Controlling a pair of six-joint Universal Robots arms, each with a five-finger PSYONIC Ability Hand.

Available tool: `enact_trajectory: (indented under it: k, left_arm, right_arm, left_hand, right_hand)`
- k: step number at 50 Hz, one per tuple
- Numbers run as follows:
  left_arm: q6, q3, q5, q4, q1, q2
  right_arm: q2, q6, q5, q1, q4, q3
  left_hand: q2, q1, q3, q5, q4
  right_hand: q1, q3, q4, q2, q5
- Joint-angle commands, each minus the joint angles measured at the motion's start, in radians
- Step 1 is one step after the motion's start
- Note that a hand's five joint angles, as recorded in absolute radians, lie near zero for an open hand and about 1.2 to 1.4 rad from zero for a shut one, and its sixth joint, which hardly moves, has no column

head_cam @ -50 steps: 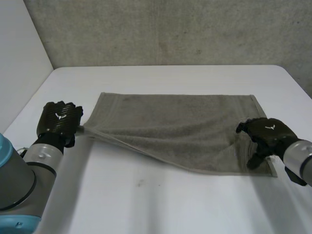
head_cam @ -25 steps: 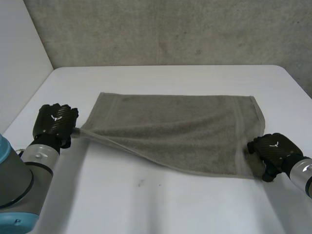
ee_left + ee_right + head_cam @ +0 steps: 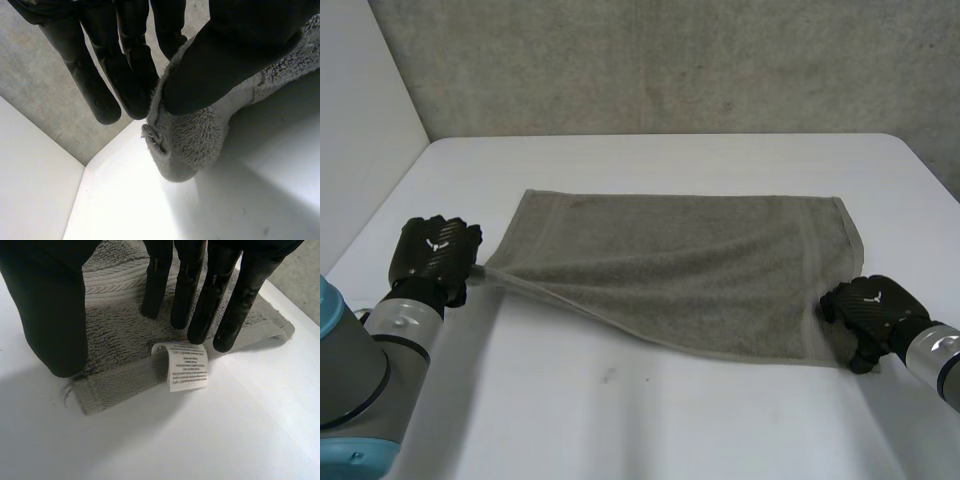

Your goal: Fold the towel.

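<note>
— Where's the towel [image 3: 680, 265] right now?

— Spread out across the middle of the worktop [image 3: 650, 420], long sides running left to right. The far edge and both far corners lie flat. The near-left corner is off the surface, drawn out toward the worktop's left edge, so the near edge slants from there over to the near-right corner.

— And what has that lifted corner?

— The left hand [image 3: 433, 258]. It is clamped on the cloth: from the wrist camera you see the corner bunched up and squeezed between the thumb [image 3: 235, 55] and the fingers [image 3: 132, 75], with a small lump of towel hanging out below them.

— The other one?

— The right hand [image 3: 868, 303] sits at the near-right corner, close to the worktop's right edge. It is not clenched. Its fingers [image 3: 210, 300] are straight and point down onto the towel just inside the hem, and its thumb [image 3: 50, 315] comes down by the corner's edge. The cloth between them lies flat, not gathered or nipped.

— Anything else at that corner?

— A white label [image 3: 187, 365] with small print, sewn at the hem and curling up just by the fingertips. I can't read it from here.
</note>
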Motion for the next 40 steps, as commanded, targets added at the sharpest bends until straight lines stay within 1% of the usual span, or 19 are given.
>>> enact_trajectory:
  k: [1,7,12,14,15,16,17,19,25,28,30,31,32,33,35,36,38,39,40]
  left_arm:
    - [0.0,-0.001,0.0,0.0,0.002,0.0]
    - [0.0,-0.001,0.0,0.0,0.002,0.0]
    - [0.0,-0.001,0.0,0.0,0.002,0.0]
    - [0.0,-0.001,0.0,0.0,0.002,0.0]
    - [0.0,-0.001,0.0,0.0,0.002,0.0]
    - [0.0,-0.001,0.0,0.0,0.002,0.0]
    - [0.0,-0.001,0.0,0.0,0.002,0.0]
    - [0.0,-0.001,0.0,-0.002,0.002,0.0]
    - [0.003,-0.001,0.002,-0.011,-0.003,0.0]
    - [0.015,-0.003,-0.001,-0.031,-0.006,0.005]
    - [0.046,-0.012,-0.001,-0.125,-0.017,0.018]
    - [0.046,-0.012,-0.001,-0.126,-0.017,0.018]
    - [0.09,-0.017,-0.001,-0.208,-0.017,0.041]
    - [0.091,-0.017,-0.001,-0.209,-0.017,0.041]
    - [0.197,-0.024,0.0,-0.389,-0.008,0.121]
    - [0.198,-0.024,0.0,-0.39,-0.008,0.121]
    - [0.271,-0.046,0.0,-0.545,0.003,0.201]
    - [0.272,-0.046,0.0,-0.546,0.003,0.201]
    - [0.29,-0.049,0.0,-0.596,0.008,0.247]
  right_arm:
    - [0.004,0.003,0.006,0.004,-0.009,-0.017]
    - [0.015,0.004,0.009,0.004,-0.019,-0.039]
    - [0.019,0.006,0.01,0.004,-0.026,-0.056]
    - [0.022,0.006,0.013,0.004,-0.035,-0.06]
    - [0.022,0.006,0.013,0.004,-0.035,-0.06]
    - [0.024,0.006,0.013,0.006,-0.036,-0.063]
    - [0.024,0.006,0.013,0.006,-0.036,-0.063]
    - [0.024,0.006,0.013,0.006,-0.038,-0.067]
    - [0.012,0.006,0.024,0.006,-0.03,-0.068]
    - [-0.007,-0.007,0.044,0.004,-0.013,-0.068]
    - [-0.1,-0.027,0.085,-0.001,0.095,-0.073]
    - [-0.1,-0.027,0.086,-0.001,0.096,-0.073]
    - [-0.155,-0.048,0.096,-0.005,0.196,-0.082]
    - [-0.156,-0.048,0.096,-0.005,0.197,-0.082]
    - [-0.208,-0.123,0.115,-0.022,0.411,-0.109]
    - [-0.208,-0.123,0.115,-0.022,0.412,-0.109]
    - [-0.237,-0.258,0.127,-0.101,0.609,-0.122]
    - [-0.237,-0.258,0.127,-0.102,0.61,-0.122]
    - [-0.26,-0.339,0.135,-0.143,0.69,-0.122]
  left_hand:
    - [0.179,0.191,0.18,0.182,0.178]
    - [0.179,0.191,0.18,0.182,0.178]
    - [0.179,0.191,0.18,0.182,0.178]
    - [0.179,0.191,0.18,0.182,0.178]
    - [0.179,0.191,0.18,0.182,0.178]
    - [0.179,0.191,0.18,0.182,0.178]
    - [0.179,0.191,0.18,0.182,0.178]
    - [0.179,0.191,0.18,0.182,0.178]
    - [0.179,0.191,0.18,0.182,0.178]
    - [0.179,0.191,0.18,0.182,0.178]
    - [0.179,0.191,0.18,0.182,0.178]
    - [0.179,0.191,0.18,0.182,0.178]
    - [0.179,0.191,0.18,0.182,0.178]
    - [0.179,0.191,0.18,0.182,0.178]
    - [0.179,0.191,0.18,0.182,0.178]
    - [0.179,0.191,0.18,0.182,0.178]
    - [0.179,0.191,0.18,0.182,0.178]
    - [0.179,0.191,0.18,0.182,0.178]
    - [0.179,0.191,0.18,0.182,0.178]
  right_hand:
    - [0.218,0.119,0.122,0.128,0.183]
    - [0.235,0.136,0.139,0.145,0.201]
    - [0.332,0.233,0.236,0.242,0.297]
    - [0.466,0.367,0.37,0.376,0.432]
    - [0.467,0.368,0.371,0.377,0.432]
    - [0.589,0.49,0.493,0.499,0.555]
    - [0.591,0.491,0.494,0.5,0.556]
    - [0.812,0.713,0.716,0.722,0.777]
    - [0.813,0.714,0.717,0.723,0.778]
    - [0.813,0.714,0.717,0.723,0.778]
    - [0.813,0.714,0.717,0.723,0.778]
    - [0.813,0.714,0.717,0.723,0.778]
    - [0.813,0.714,0.717,0.723,0.778]
    - [0.813,0.714,0.717,0.723,0.778]
    - [0.813,0.714,0.717,0.723,0.778]
    - [0.813,0.714,0.717,0.723,0.778]
    - [0.813,0.714,0.717,0.723,0.778]
    - [0.813,0.714,0.717,0.723,0.778]
    - [0.813,0.714,0.717,0.723,0.778]
